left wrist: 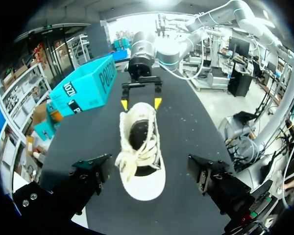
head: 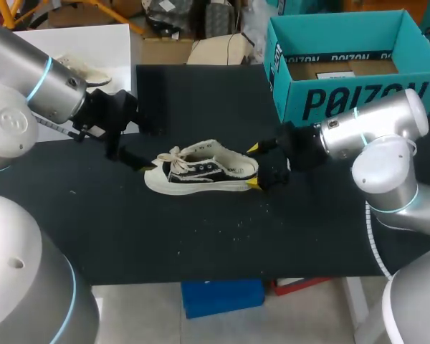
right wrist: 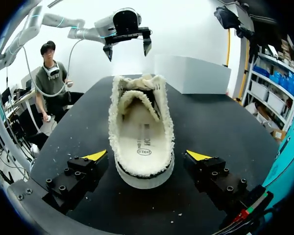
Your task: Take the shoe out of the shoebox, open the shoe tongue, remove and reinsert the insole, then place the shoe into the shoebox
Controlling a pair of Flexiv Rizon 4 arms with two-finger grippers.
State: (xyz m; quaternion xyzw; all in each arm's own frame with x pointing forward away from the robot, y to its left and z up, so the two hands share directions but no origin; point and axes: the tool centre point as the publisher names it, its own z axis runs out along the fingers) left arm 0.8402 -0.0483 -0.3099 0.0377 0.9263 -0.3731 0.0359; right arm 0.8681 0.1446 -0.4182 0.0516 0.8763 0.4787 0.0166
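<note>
A black-and-white sneaker (head: 201, 170) with cream fleece lining lies on its sole on the black table (head: 201, 236), toe toward my left arm. My right gripper (head: 254, 166) is at the heel, open. Its yellow-tipped fingers (right wrist: 90, 160) flank the heel (right wrist: 144, 169) without touching it, and the insole (right wrist: 142, 137) shows inside the shoe. My left gripper (head: 129, 154) hangs open above the toe end, the laces and toe (left wrist: 139, 171) showing between its spread fingers (left wrist: 88, 176). The teal shoebox (head: 344, 64) stands open at the back right.
A white box (head: 79, 43) sits at the table's back left, behind my left arm. Small crumbs of fluff (head: 229, 226) lie on the mat in front of the shoe. The table's front edge (head: 222, 281) is in front of them.
</note>
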